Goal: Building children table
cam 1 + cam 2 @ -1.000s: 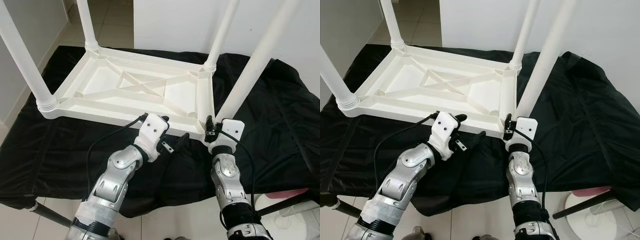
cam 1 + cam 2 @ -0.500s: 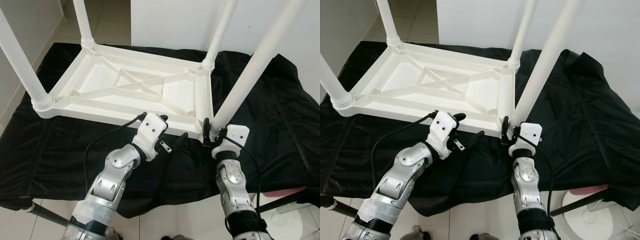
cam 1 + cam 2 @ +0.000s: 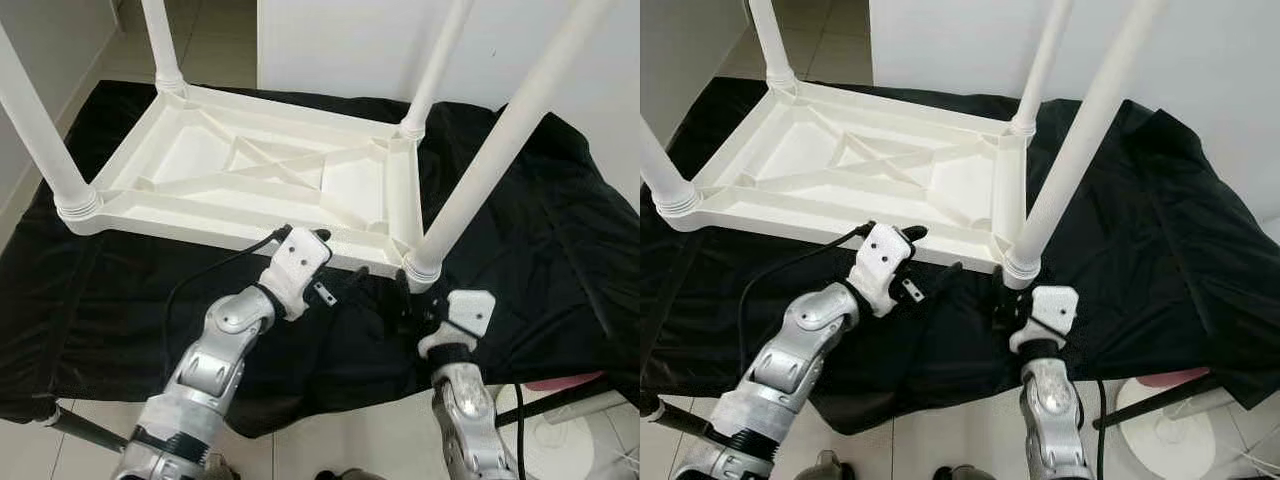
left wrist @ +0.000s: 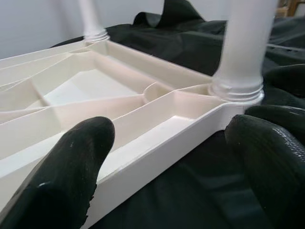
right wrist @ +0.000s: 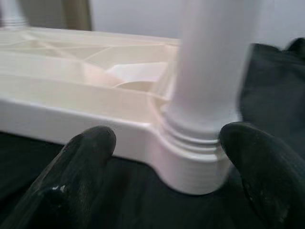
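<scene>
The white plastic table (image 3: 250,180) lies upside down on a bench covered with a black cloth (image 3: 540,230), its ribbed underside facing up. All four legs stand in their corner sockets: the near right leg (image 3: 490,160), the far right leg (image 3: 432,70), the far left leg (image 3: 160,45) and the near left leg (image 3: 35,125). Judged from this, the assembly looks nearly finished; whether each leg is fully tightened in its socket cannot be told from these views.

The left end effector (image 3: 330,275) sits at the near long edge of the frame, its fingers (image 4: 71,162) spread wide with the rim between them, one above the ribbed inside, the other low beside the outer wall; they do not look to be clamped on it. The right end effector (image 3: 405,300) is just below and in front of the near right corner, fingers (image 5: 86,152) wide apart on either side of the leg's threaded collar (image 5: 200,129), apart from it and holding nothing.

What seems left is a check of the last leg's seating and then turning the table onto its feet. A white stand base (image 3: 1165,425) rests on the tiled floor (image 3: 360,440) by the bench's right corner
</scene>
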